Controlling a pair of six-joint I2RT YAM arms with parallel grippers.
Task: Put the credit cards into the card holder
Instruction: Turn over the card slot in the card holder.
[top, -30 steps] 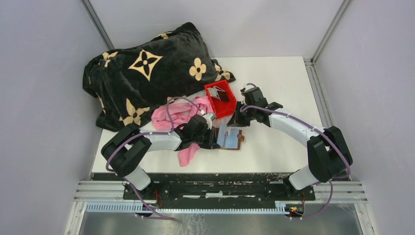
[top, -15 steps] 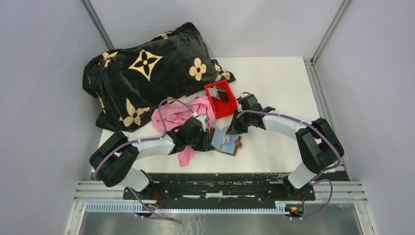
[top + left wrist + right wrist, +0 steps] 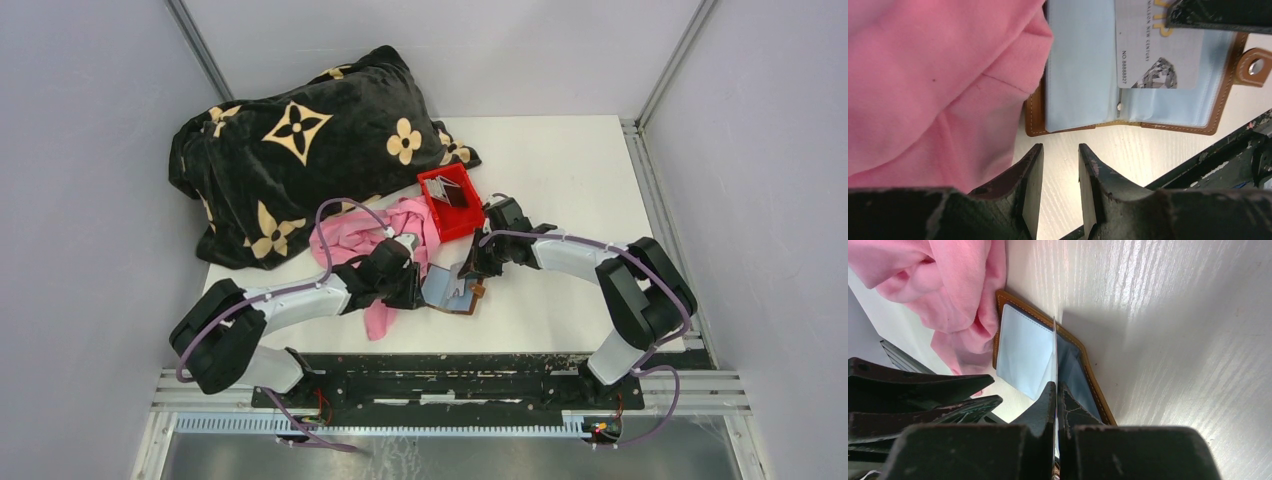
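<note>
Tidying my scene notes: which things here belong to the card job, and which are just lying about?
Job: open card holder; silver card in the shut right gripper; more cards in the red bin; left gripper, open.
Lying about: pink cloth; black flowered blanket.

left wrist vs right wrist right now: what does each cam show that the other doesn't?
Left wrist only: the credit card face-on with its print and diamond graphic, and the snap tab with its ring.
Right wrist only: that card edge-on, clamped between the shut fingers of the right gripper.
Both: the card holder lying open with its pale pockets up, the pink cloth against its edge, and the white table.
</note>
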